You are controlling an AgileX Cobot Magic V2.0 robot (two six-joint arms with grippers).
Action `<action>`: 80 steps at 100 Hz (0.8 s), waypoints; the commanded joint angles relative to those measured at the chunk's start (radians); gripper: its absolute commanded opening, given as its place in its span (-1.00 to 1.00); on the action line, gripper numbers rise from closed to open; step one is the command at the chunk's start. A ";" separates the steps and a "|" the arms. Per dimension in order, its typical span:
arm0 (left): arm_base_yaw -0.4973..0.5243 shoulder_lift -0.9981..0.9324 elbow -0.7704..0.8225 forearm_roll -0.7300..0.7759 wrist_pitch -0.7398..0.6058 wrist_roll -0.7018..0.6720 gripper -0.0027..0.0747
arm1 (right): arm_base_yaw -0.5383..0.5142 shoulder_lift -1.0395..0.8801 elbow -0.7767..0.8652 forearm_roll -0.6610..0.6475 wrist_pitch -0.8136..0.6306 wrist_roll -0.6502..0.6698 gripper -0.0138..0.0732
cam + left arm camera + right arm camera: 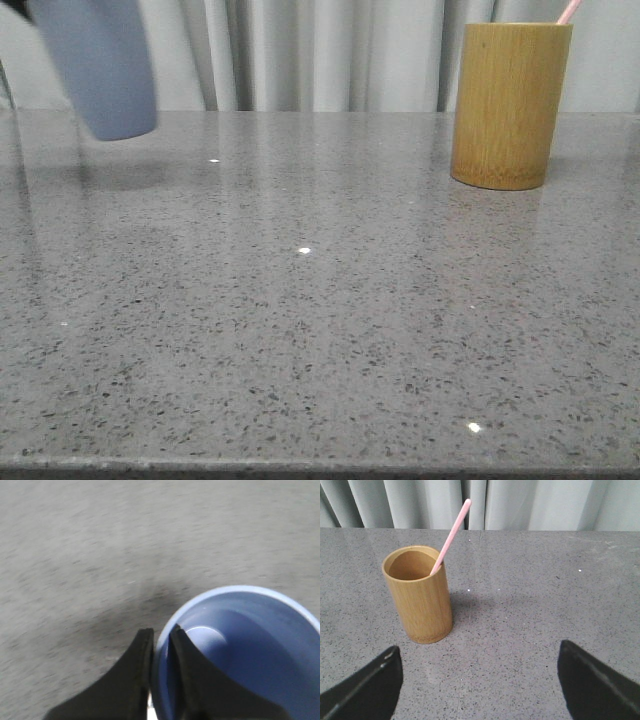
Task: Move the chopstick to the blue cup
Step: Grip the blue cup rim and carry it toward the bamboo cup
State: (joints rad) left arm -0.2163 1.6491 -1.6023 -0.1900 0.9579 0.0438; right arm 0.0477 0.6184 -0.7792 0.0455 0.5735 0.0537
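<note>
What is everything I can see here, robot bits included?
Blue cup: one, greyish blue, lifted off the table at the far left, tilted, empty inside.
Bamboo holder: one, yellow-brown, standing upright on the table at the far right.
Chopstick: one visible, pale pink, leaning inside the bamboo holder.
Table: one, grey speckled stone.
Curtain: pale grey, behind the table.
Left gripper: black, pinching the blue cup's rim, one finger inside and one outside.
Right gripper: black, open, above the table near the bamboo holder.
</note>
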 commanded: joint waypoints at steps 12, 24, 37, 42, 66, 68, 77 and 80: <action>-0.124 -0.028 -0.058 -0.027 -0.080 -0.009 -0.98 | 0.001 0.008 -0.038 0.000 -0.086 -0.002 0.75; -0.177 -0.002 -0.076 -0.028 -0.095 -0.015 -0.98 | 0.001 0.008 -0.038 0.000 -0.086 -0.002 0.75; -0.221 0.050 -0.113 -0.028 -0.099 -0.030 -0.98 | 0.001 0.008 -0.038 0.000 -0.086 -0.002 0.75; -0.234 0.072 -0.131 -0.028 -0.098 -0.032 -0.98 | 0.001 0.008 -0.038 0.000 -0.086 -0.002 0.75; -0.268 0.149 -0.200 -0.024 -0.062 -0.032 -0.98 | 0.001 0.008 -0.038 0.000 -0.086 -0.002 0.75; -0.268 0.153 -0.200 -0.024 -0.062 -0.032 -0.98 | 0.001 0.008 -0.038 0.000 -0.086 -0.002 0.75; -0.268 0.164 -0.201 -0.024 -0.062 -0.032 -0.98 | 0.001 0.008 -0.038 0.000 -0.086 -0.002 0.75; -0.268 0.164 -0.201 -0.024 -0.062 -0.032 -0.98 | 0.001 0.008 -0.038 0.000 -0.086 -0.002 0.75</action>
State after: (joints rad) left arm -0.4756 1.8590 -1.7674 -0.1996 0.9356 0.0242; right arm 0.0477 0.6184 -0.7792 0.0455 0.5679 0.0537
